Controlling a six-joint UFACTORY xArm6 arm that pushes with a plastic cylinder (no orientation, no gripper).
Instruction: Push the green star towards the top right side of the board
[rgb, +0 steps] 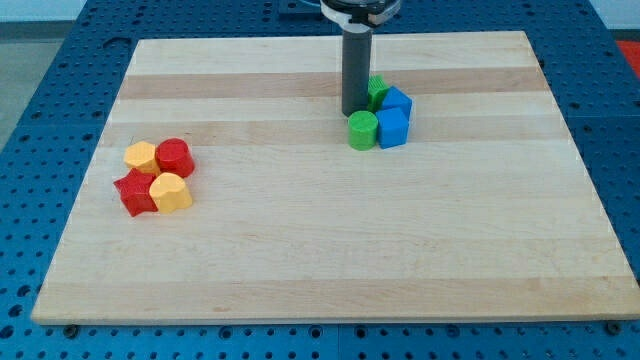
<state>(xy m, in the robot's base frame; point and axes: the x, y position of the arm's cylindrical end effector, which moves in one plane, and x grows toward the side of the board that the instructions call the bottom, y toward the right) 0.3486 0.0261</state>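
Observation:
The green star (378, 91) lies in the upper middle of the wooden board (330, 250), partly hidden behind my rod. My tip (354, 112) rests on the board just left of the star, touching or nearly touching it. A green cylinder (362, 130) stands just below my tip. Two blue blocks (398, 101) (392, 128) sit right of the star and the cylinder, packed against them.
At the view's left is a second cluster: a yellow hexagonal block (140, 156), a red cylinder (175, 157), a red star (134, 192) and a yellow rounded block (171, 192). The board lies on a blue perforated table (60, 60).

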